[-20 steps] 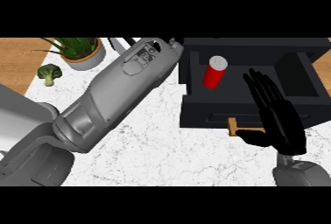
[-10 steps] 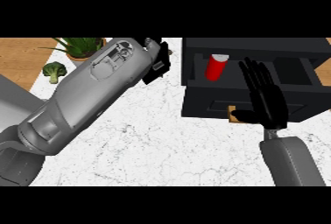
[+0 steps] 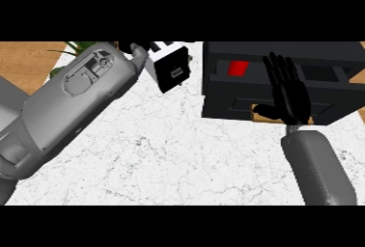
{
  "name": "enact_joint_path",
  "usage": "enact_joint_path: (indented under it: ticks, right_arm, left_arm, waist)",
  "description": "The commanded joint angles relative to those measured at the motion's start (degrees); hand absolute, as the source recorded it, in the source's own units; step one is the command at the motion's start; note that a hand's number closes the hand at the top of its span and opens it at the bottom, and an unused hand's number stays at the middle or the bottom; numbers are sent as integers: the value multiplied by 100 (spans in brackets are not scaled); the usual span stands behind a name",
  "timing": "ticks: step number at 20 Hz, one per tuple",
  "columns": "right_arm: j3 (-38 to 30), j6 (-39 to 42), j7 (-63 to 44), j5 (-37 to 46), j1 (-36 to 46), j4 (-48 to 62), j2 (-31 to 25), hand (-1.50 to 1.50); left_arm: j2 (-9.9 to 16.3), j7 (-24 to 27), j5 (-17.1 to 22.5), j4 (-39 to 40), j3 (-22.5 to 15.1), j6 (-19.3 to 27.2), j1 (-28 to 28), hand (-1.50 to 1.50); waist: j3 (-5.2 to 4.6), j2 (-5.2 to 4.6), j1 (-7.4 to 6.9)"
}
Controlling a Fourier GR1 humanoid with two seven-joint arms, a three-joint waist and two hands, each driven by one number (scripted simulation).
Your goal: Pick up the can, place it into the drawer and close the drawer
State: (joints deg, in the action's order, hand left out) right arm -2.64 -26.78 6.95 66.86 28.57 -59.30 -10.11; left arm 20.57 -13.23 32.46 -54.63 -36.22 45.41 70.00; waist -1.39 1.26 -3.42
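Red can (image 3: 239, 67) shows only as a small red patch inside the black drawer (image 3: 235, 99) at one o'clock. Our right hand (image 3: 288, 94), fingers straight and slightly apart, lies flat against the drawer front. Our left hand (image 3: 171, 72) sits at eleven o'clock beyond its grey forearm (image 3: 78, 101); we cannot tell its fingers.

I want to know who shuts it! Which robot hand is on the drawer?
The right hand: its straight fingers lie over the front of the drawer holding the red can. The left hand is away from it.
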Motion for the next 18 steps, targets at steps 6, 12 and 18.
enact_joint_path:
  ticks: [6,12,18]
  right_arm:
    - [-421,-761,-229,218,1478,2017,223,-150]
    - [-729,-1207,-84,199,2232,2963,-22,-150]
    - [-900,-1522,-135,285,2915,3793,-35,-150]
  left_arm:
    - [664,-450,-101,-1056,64,-58,-642,-150]
    - [955,-324,-239,-1475,111,-181,-1227,-150]
    - [751,-161,-405,-1811,95,13,-1611,-150]
  waist:
    - [146,-158,-76]
    - [146,-197,-75]
    - [148,-243,-107]
